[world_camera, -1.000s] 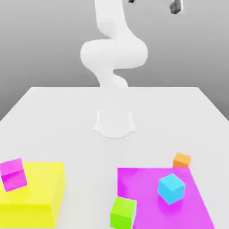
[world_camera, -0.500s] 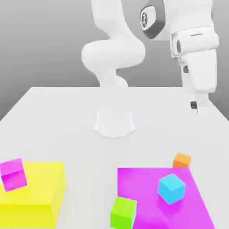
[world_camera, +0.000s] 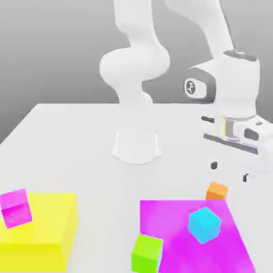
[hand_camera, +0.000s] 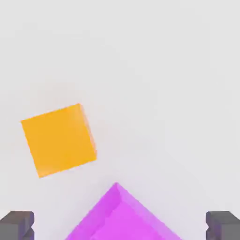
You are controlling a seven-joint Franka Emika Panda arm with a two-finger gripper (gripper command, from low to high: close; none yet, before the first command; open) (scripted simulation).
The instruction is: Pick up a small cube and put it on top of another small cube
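now my gripper (world_camera: 230,171) hung wide and empty above the table (world_camera: 80,138), presumably to straddle the orange cube (world_camera: 216,191), which sat around four o'clock in the exterior view, just beside the magenta slab's (world_camera: 170,224) far edge.

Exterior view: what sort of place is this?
Probably a simulated robotics test scene: a white arm mounted on a bare-looking white surface, a plain gray backdrop, and flat-colored blocks like the cyan cube.
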